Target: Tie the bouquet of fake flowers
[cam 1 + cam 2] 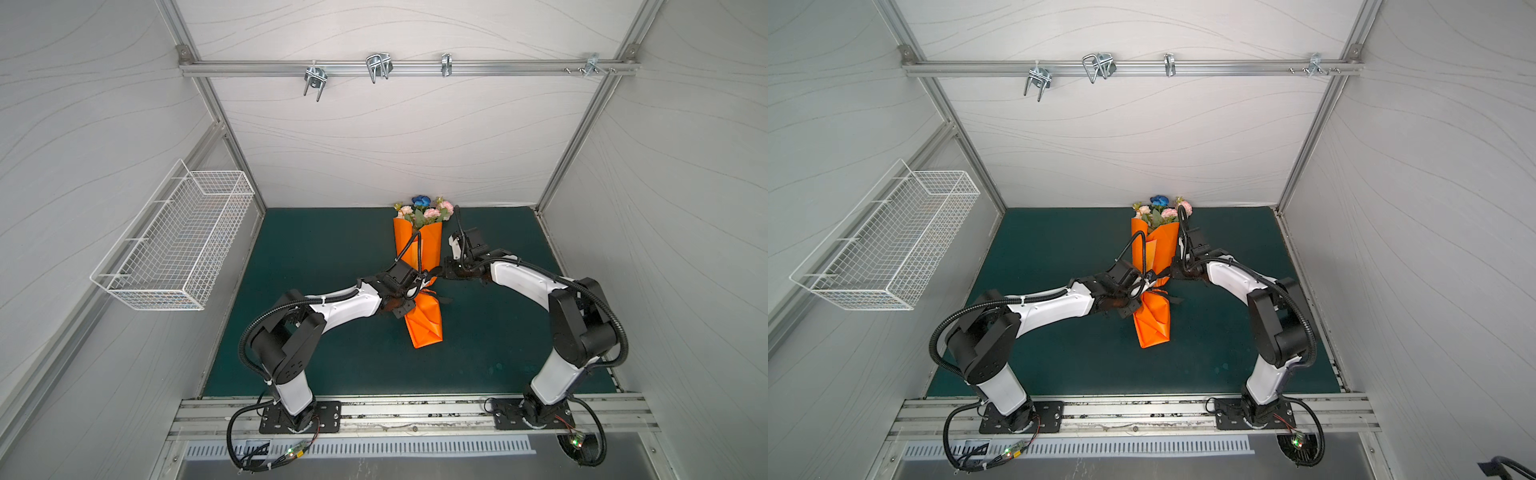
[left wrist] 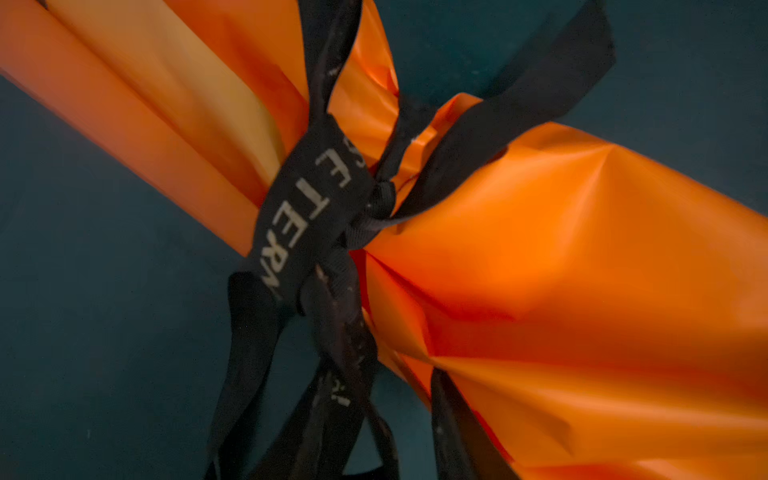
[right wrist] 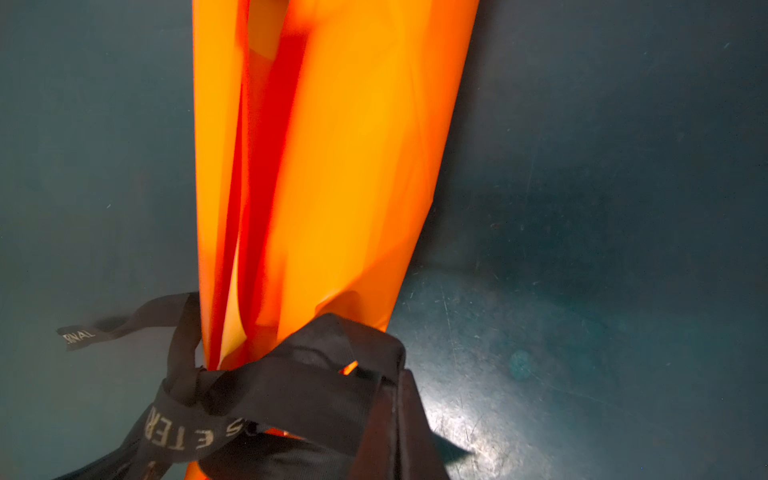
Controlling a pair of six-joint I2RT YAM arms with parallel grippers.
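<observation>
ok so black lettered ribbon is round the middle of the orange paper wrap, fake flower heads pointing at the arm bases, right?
No: the fake flower heads point at the back wall, per both top views. The black lettered ribbon is round the middle of the orange paper wrap.

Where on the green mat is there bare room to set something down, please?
Bare mat lies left of the orange wrapping, toward the wire basket, and at the front between the arm bases. The middle is crowded: both arms meet at the black ribbon.
</observation>
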